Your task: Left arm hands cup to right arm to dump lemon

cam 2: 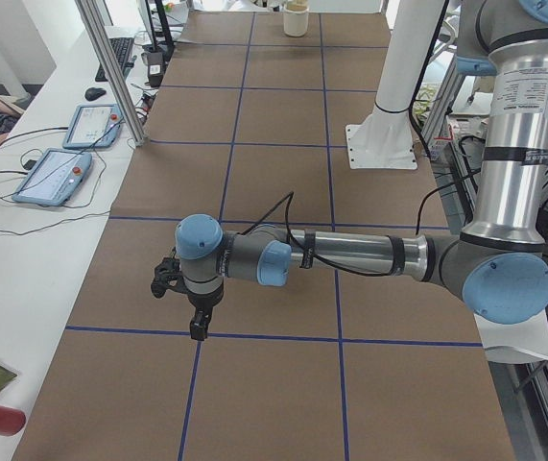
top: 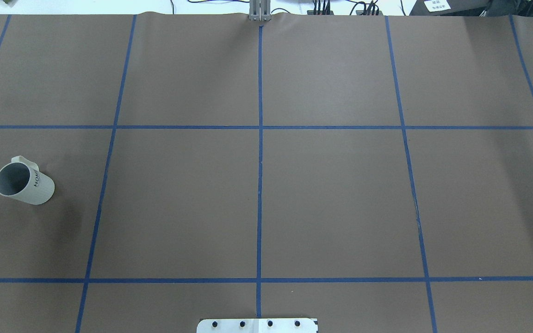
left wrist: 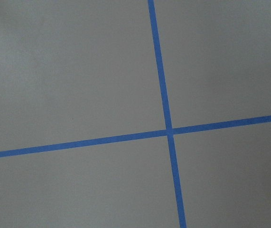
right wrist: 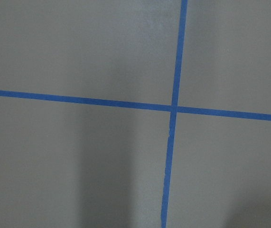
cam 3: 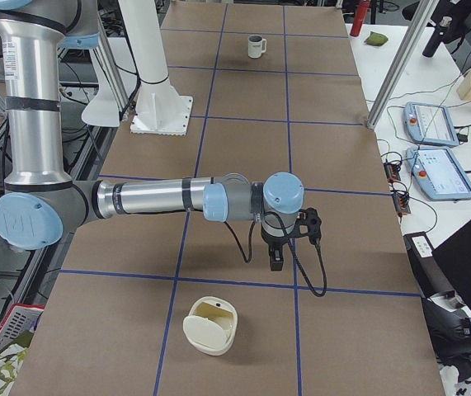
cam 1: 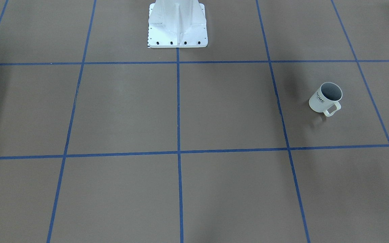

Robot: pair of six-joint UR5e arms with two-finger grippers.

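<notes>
The white cup [cam 1: 324, 99] with black "HOME" lettering stands on the brown table, on the robot's left side. It also shows in the overhead view [top: 23, 181] and far off in the exterior right view [cam 3: 256, 45]. As far as its grey inside shows, I see no lemon in any view. My left gripper [cam 2: 198, 325] hangs high over the table, and the arm hides the cup in that view. My right gripper [cam 3: 275, 257] hangs over the table's right part. Both show only in side views, so I cannot tell whether they are open or shut.
A cream round container [cam 3: 210, 326] lies at the table's right end and also shows far off in the exterior left view [cam 2: 296, 17]. The white robot pedestal [cam 1: 177, 23] stands at the table's edge. Tablets [cam 3: 433, 124] and metal posts line the operators' side.
</notes>
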